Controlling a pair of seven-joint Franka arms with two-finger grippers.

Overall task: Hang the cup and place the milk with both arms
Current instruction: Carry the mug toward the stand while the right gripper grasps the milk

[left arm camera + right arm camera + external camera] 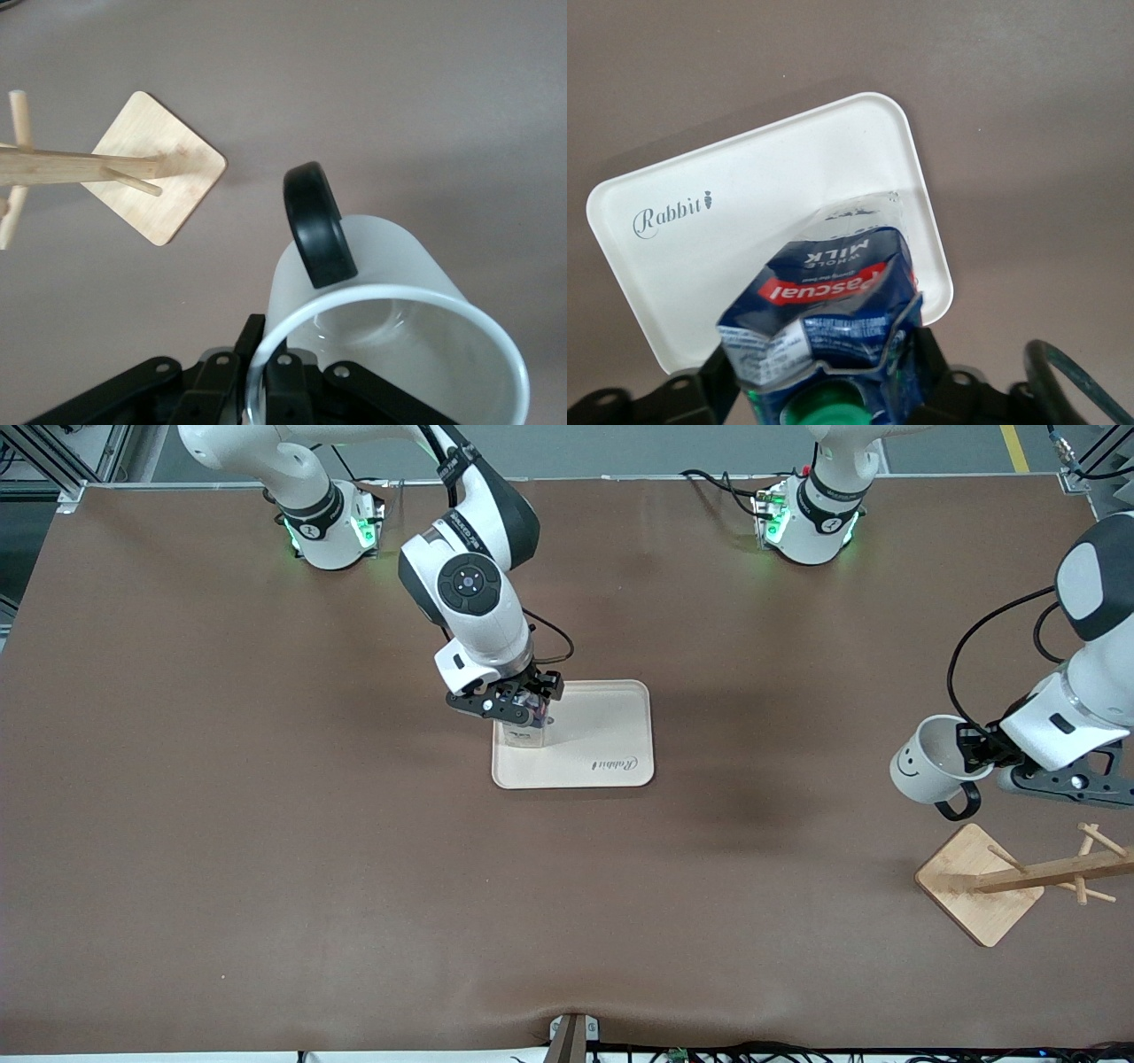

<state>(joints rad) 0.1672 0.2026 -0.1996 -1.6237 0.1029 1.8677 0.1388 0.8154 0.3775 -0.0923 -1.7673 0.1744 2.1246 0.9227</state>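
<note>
The milk (523,736) is a dark blue carton with a green cap, standing on the cream tray (602,726) at the corner toward the right arm's base. My right gripper (518,710) comes down over it, its fingers still open on both sides of the dented carton top (824,301). The cup (928,766), white with a smiley face, hangs tilted in the air beside the wooden rack (979,881). My left gripper (974,748) is shut on its rim (266,354), one finger inside and one outside. The black handle (317,221) points toward the rack's pegs (133,181).
The wooden rack has a square base (164,168) and a pegged post (1054,872), near the left arm's end of the table. The tray (744,221) carries a "Rabbit" print. Brown table surface lies all around.
</note>
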